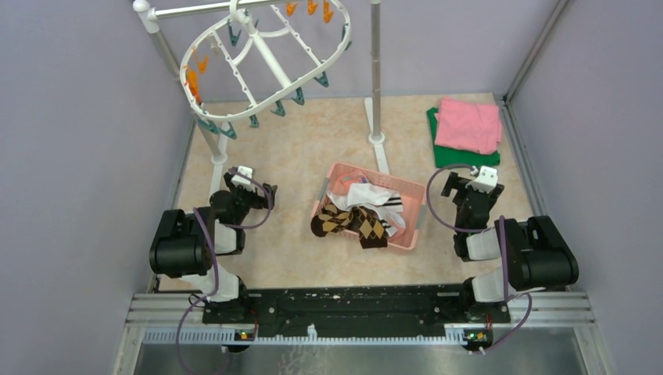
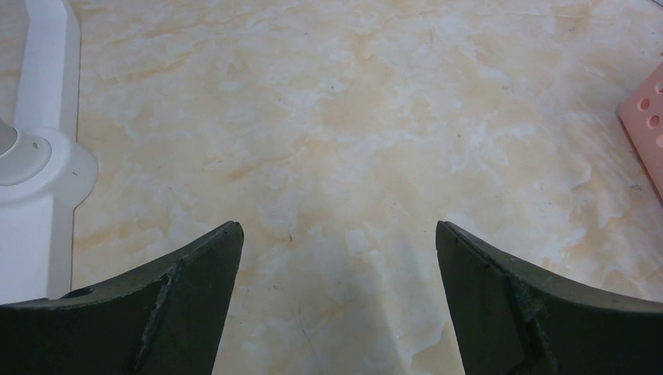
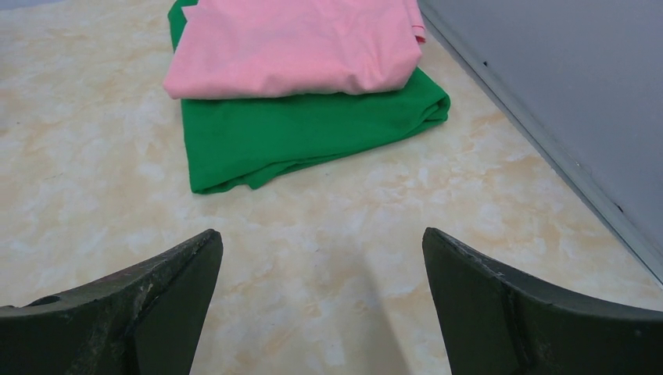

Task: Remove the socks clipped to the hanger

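Socks (image 1: 356,223): brown diamond-patterned pair and white striped ones, heaped in the pink basket (image 1: 406,190), mid-table between the arms. Hanger (image 1: 264,53): white oval, orange and teal clips, hung tilted at the far left, well apart from the socks. Left gripper (image 2: 338,230): fingers spread wide, holding nothing, beside the stand foot (image 2: 39,156). Right gripper (image 3: 322,234): spread wide, holding nothing, facing the pink cloth (image 3: 297,43) stacked on the green cloth (image 3: 305,133).

Top camera: high, behind arm bases (image 1: 227,308), steep downward look over bench (image 1: 297,141). Left wrist camera: low, close; basket (image 2: 649,117) corner at 3 o'clock. Right wrist camera: low, close; folded cloths (image 3: 297,101) at 12 o'clock. Top view shares both.
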You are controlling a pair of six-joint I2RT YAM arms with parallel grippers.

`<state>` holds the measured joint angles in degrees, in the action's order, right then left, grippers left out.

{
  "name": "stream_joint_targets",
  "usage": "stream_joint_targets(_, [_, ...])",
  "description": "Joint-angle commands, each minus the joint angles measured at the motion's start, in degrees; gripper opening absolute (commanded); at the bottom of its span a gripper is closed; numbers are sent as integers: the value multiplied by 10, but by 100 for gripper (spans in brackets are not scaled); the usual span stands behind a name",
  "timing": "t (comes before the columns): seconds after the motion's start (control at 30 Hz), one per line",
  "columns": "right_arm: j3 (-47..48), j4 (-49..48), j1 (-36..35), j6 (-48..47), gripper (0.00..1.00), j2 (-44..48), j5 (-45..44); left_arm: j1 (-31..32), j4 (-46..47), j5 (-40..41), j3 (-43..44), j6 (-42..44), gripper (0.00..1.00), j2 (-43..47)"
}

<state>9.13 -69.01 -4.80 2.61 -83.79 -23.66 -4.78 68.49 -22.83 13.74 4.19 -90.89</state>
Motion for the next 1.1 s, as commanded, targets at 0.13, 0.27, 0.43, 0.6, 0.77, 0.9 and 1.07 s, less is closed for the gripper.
stream_joint_targets(0.13, [5,-30,3,5,99,2,13,7,13,8,9,8,99,7])
stream_joint_targets(0.27, [5,-31,3,5,99,1,13,9,12,11,10,8,99,7])
stream_joint_targets(0.43, [5,-31,2,5,99,0,13,9,12,11,10,8,99,7])
stream_joint_targets(0.6, [5,-31,2,5,99,1,13,9,12,11,10,9,99,7])
stream_joint_targets(0.77, [5,-31,2,5,99,1,13,12,8,17,12,10,99,7])
stream_joint_targets(0.9, [5,-31,2,5,99,1,13,16,3,25,15,13,99,7])
stream_joint_targets(1.07, [5,-31,2,5,99,1,13,18,0,28,16,14,99,6])
